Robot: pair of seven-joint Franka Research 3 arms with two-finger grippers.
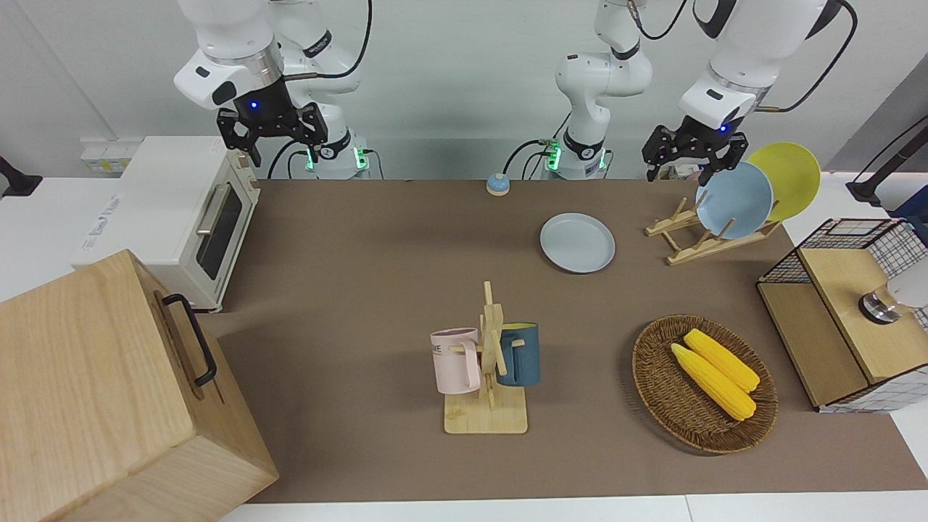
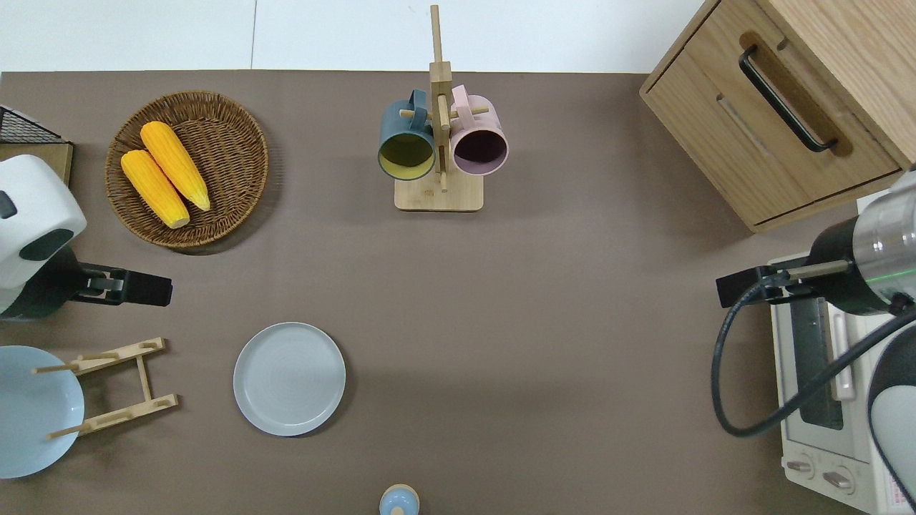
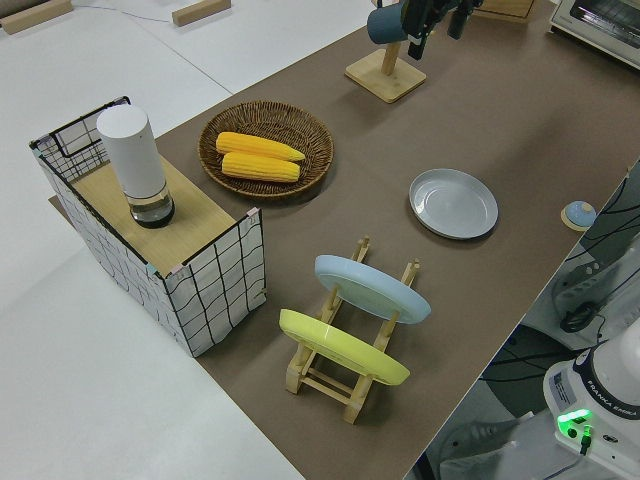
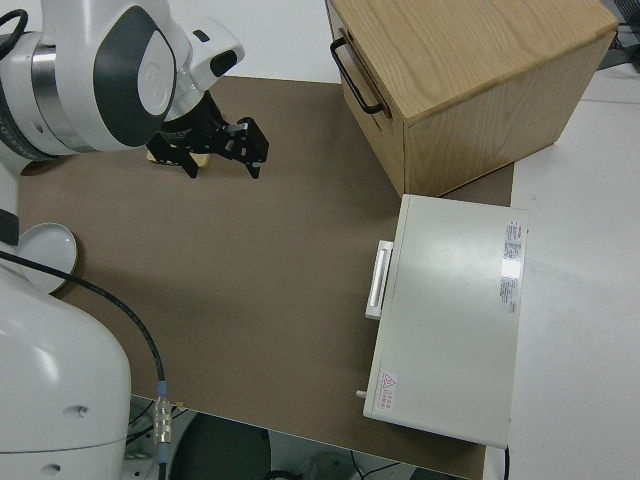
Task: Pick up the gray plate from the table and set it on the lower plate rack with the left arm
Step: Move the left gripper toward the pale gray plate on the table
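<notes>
The gray plate (image 1: pixel 577 242) lies flat on the brown table mat, beside the lower plate rack (image 1: pixel 714 246); it also shows in the overhead view (image 2: pixel 289 378) and the left side view (image 3: pixel 453 203). The rack (image 2: pixel 107 357) holds a sky-blue plate (image 1: pixel 734 199) and a yellow plate (image 1: pixel 790 177) leaning in its slots. My left gripper (image 1: pixel 696 154) (image 2: pixel 125 286) is open and empty, up in the air over the mat between the rack and the corn basket. My right arm is parked, its gripper (image 1: pixel 272 134) open.
A wicker basket (image 1: pixel 652 377) with two corn cobs, a mug stand (image 1: pixel 493 362) with a pink and a blue mug, a wire crate (image 1: pixel 834 290), a white toaster oven (image 1: pixel 188 217), a wooden drawer cabinet (image 1: pixel 109 391) and a small bell (image 1: pixel 497 184) stand around the mat.
</notes>
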